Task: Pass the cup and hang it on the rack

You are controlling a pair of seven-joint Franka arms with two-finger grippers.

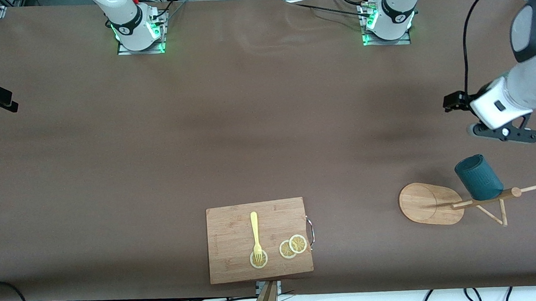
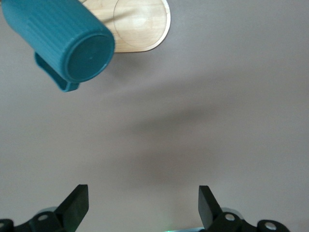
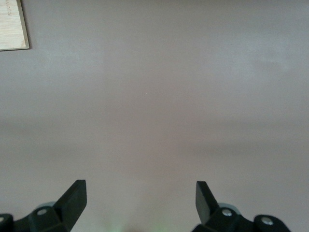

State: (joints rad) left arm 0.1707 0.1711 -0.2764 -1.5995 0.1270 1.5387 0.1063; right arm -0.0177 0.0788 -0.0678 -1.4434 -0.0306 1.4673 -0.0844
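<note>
Cup hung on rack, both claws open and empty.

Left claw (image 2: 142, 205) up over bare counter (image 1: 156, 152) at the left arm's end, just above the cup (image 1: 478, 177), fingers spread wide, gripping nothing. Right claw (image 3: 140, 203) also spread wide over bare counter, holding nothing, waiting. Cup tilted on a peg of the rack (image 1: 432, 203), base turned toward the left wrist camera, handle at its side. Board (image 1: 237, 259) nearer the front camera, carrying a fork (image 1: 255, 232) and lemon slices (image 1: 293, 246).
</note>
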